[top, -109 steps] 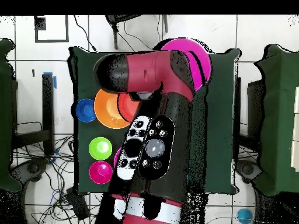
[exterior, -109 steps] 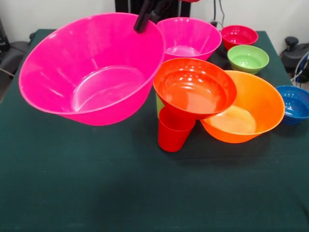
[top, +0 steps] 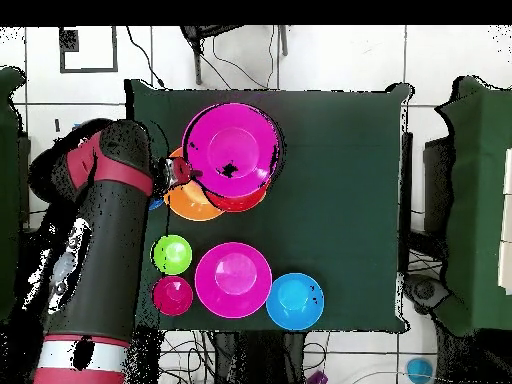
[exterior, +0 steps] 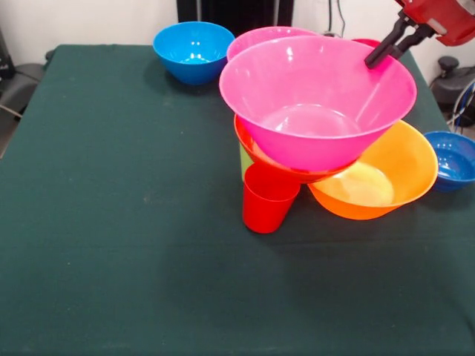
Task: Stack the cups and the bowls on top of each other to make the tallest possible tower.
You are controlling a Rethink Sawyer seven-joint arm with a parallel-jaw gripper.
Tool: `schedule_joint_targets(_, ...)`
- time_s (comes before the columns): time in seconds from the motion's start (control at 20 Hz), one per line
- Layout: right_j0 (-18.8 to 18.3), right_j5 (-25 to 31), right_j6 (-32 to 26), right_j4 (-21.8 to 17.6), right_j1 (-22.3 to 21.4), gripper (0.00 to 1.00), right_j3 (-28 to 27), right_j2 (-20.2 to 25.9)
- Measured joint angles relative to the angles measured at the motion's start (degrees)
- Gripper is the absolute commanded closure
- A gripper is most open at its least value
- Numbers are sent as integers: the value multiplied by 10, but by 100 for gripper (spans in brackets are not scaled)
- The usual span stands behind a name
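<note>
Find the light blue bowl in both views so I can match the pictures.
Front view: the light blue bowl stands at the table's far edge, upper left.
Overhead view: the same bowl is at the table's bottom edge, right of centre.
Shared landmark: the empty pink bowl right beside it.

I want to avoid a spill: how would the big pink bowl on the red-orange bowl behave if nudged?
The big pink bowl looks thin, so probably light and easily shifted. Its glossy surface suggests it may slide. It is wider than the red-orange bowl perched on the red cup, so it seems apt to tip once the gripper lets go.
</note>
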Motion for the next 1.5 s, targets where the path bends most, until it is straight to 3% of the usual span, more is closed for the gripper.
schedule_joint_targets(1.5,23,0,0,9,7,100,0,-30)
